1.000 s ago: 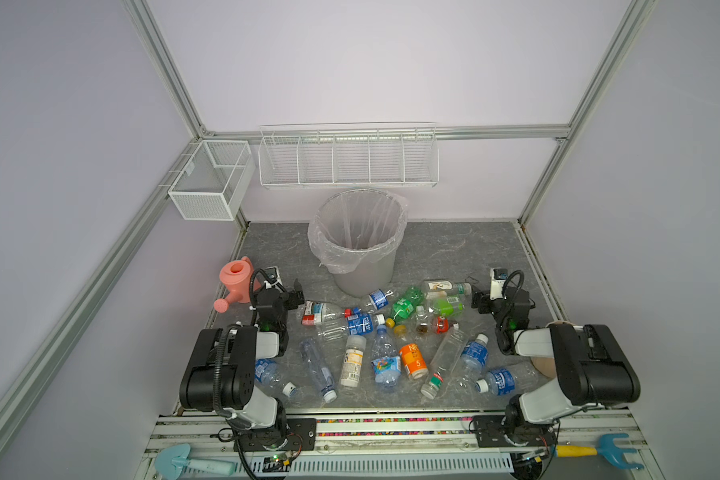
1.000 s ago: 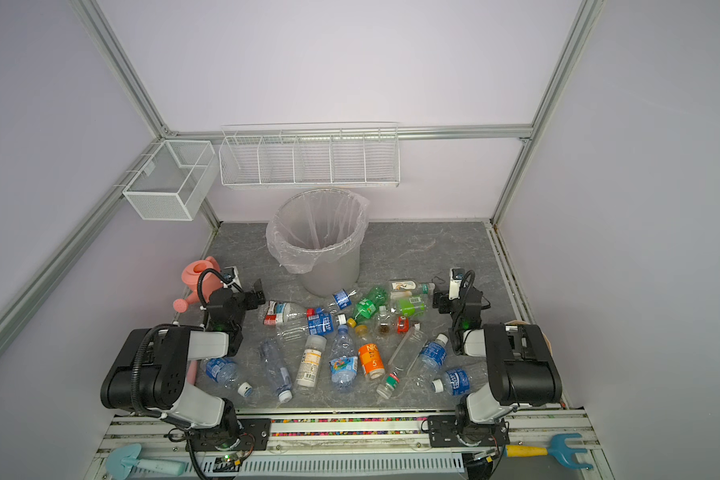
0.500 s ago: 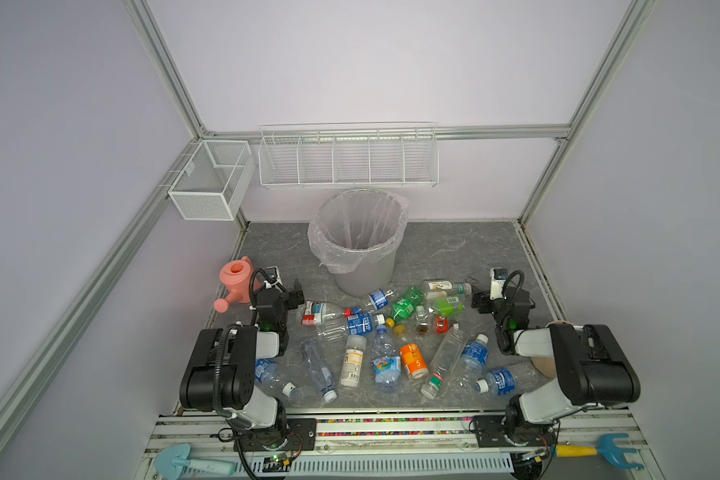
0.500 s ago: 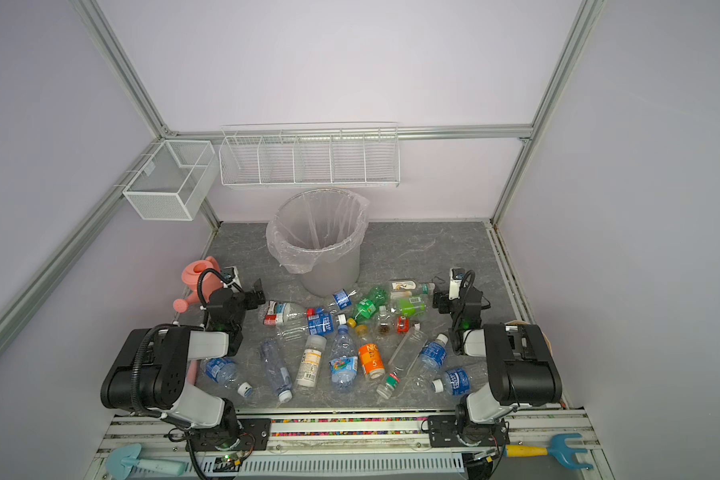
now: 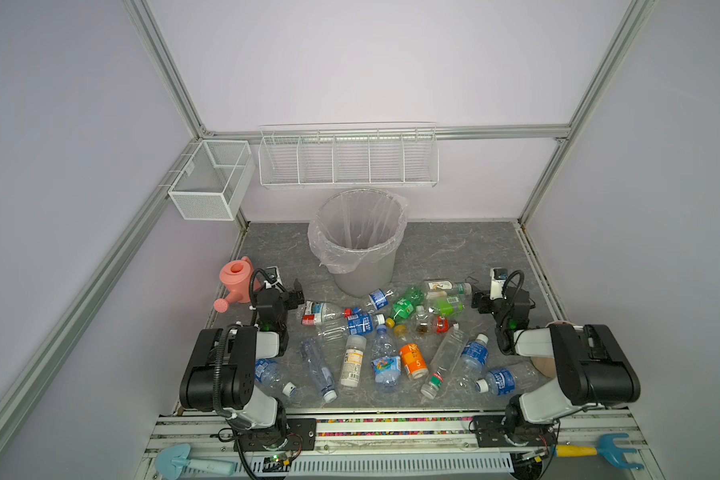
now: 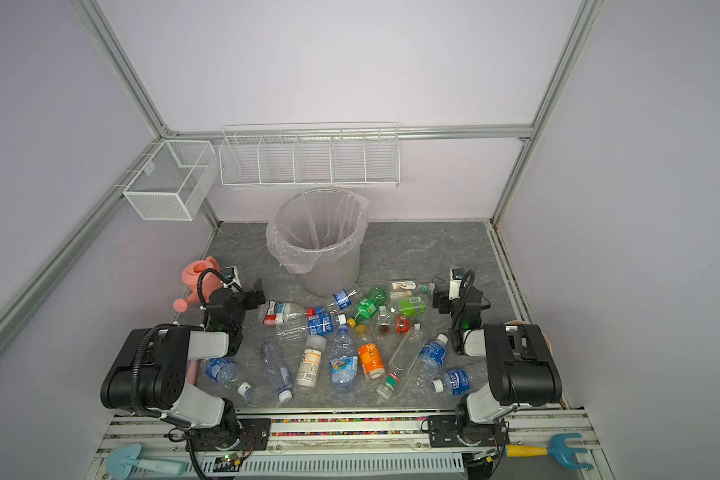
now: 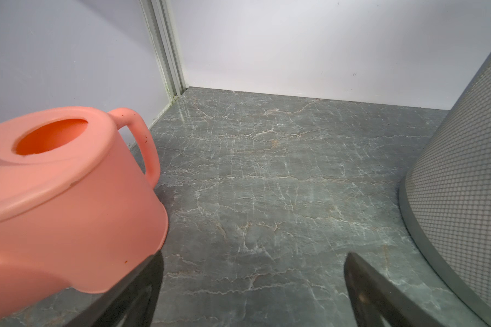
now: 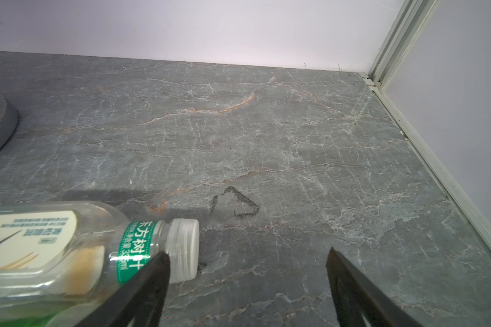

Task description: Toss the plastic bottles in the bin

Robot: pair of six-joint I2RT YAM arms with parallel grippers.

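1. Where the floor (image 5: 454,249) nears the far wall stands the bin (image 5: 366,274) (image 6: 333,274), seen in both top views: round, grey, bag-lined, upright.
2. Bottles (image 5: 352,361) – a loose heap, all lying on the floor between the two arms, on the near side of the bin. One with a blue label (image 5: 377,297) lies just beside the bin's foot.
3. White-capped bottle (image 8: 68,246) – clear, on its side at the far right of the heap.
4. Right gripper (image 8: 247,252) – jaws wide, nothing between them, low over bare floor just right of the white-capped bottle. One finger (image 8: 142,283) overlaps that bottle's neck in the wrist view, and I cannot tell whether they touch.
5. Left gripper (image 7: 253,260) – jaws wide, holding nothing, low over the floor between can and bin.
6. Can (image 7: 68,198) – pink, upright, at the left edge of the floor, just beside the left gripper.
7. Baskets (image 5: 348,158) (image 5: 211,183) – white wire, one hung on the far wall above the bin, one at the far left corner.
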